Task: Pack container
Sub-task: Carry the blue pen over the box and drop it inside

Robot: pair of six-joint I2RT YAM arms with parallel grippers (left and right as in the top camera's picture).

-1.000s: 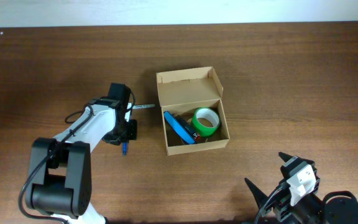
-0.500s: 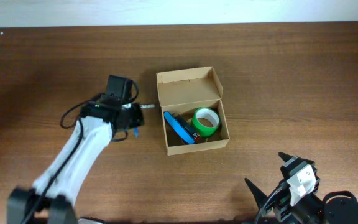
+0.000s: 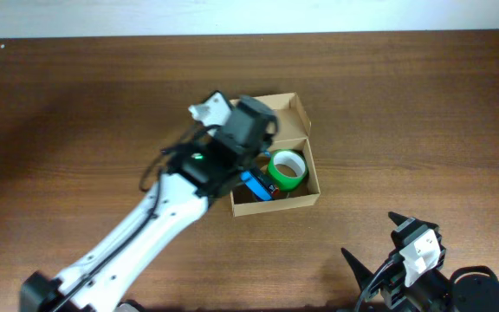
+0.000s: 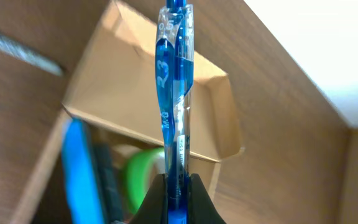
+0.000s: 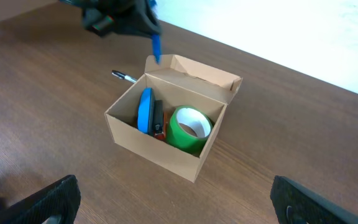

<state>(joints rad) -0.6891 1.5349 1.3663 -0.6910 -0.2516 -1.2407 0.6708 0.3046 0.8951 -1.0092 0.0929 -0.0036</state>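
Observation:
The tan cardboard container [image 3: 314,171] stands open at mid table, its flap lid [image 3: 289,121] raised at the back. Inside are a green tape roll [image 3: 287,169] and a flat blue object [image 3: 255,185]. My left gripper [image 4: 178,198] is shut on a blue pen [image 4: 173,93] and holds it over the container's left rear part; in the right wrist view the pen [image 5: 156,46] hangs tip down above the rim [image 5: 166,155]. My right gripper [image 3: 369,236] is open and empty near the front edge, well clear of the container.
A silver and black pen [image 5: 123,76] lies on the table just left of the container. My left arm [image 3: 145,234] stretches across the table from the front left. The white wall edge runs along the back.
My left arm has swung right from the table left of the container to above it, carrying the blue pen. The right arm has not moved.

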